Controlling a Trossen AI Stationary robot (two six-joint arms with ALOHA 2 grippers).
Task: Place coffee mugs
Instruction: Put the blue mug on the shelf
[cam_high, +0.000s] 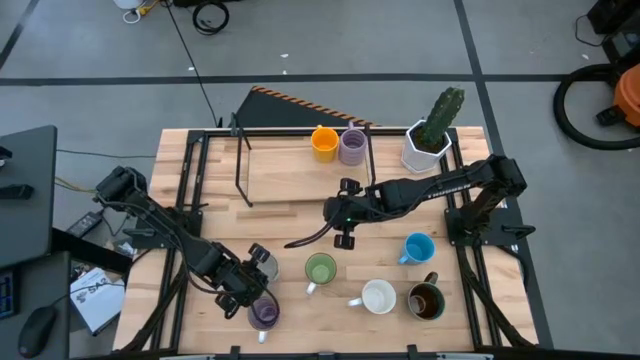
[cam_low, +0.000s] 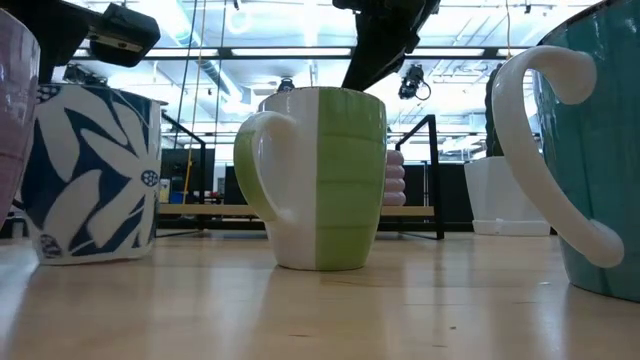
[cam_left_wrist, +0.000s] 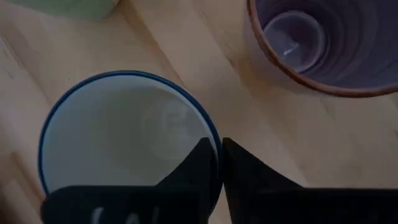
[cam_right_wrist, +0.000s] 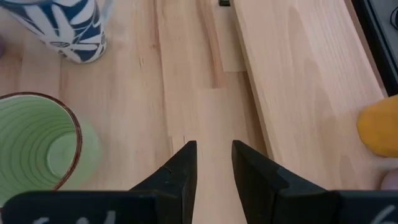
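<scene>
My left gripper (cam_high: 250, 270) (cam_left_wrist: 221, 152) is at the table's near left, shut on a white mug with a blue leaf pattern (cam_high: 263, 258) (cam_low: 95, 175). A lavender mug (cam_high: 263, 315) (cam_left_wrist: 323, 43) stands just nearer. My right gripper (cam_high: 340, 212) (cam_right_wrist: 214, 155) hangs open over bare table at the middle, with nothing between its fingers. The green mug (cam_high: 320, 270) (cam_right_wrist: 34, 143) stands near it. A white mug (cam_high: 378, 296), a dark brown mug (cam_high: 427, 300) and a blue mug (cam_high: 418, 248) stand at the near right. An orange mug (cam_high: 323, 143) and a second lavender mug (cam_high: 352, 147) stand on the raised board. My left gripper holds the patterned mug by its blue rim (cam_left_wrist: 214, 134). One finger (cam_left_wrist: 202, 165) is inside the mug and the other (cam_left_wrist: 242, 171) is outside, so the wall is pinched between them. The fingers come from above, pointing down. The mug is upright, its base on the table (cam_low: 95, 255).
A white faceted pot with a cactus (cam_high: 428, 140) stands on the table to the right of the raised board (cam_high: 290, 175). A black metal frame (cam_high: 240, 160) stands over the board's left part. Bare wood (cam_right_wrist: 205, 81) lies between the green mug and the board's edge.
</scene>
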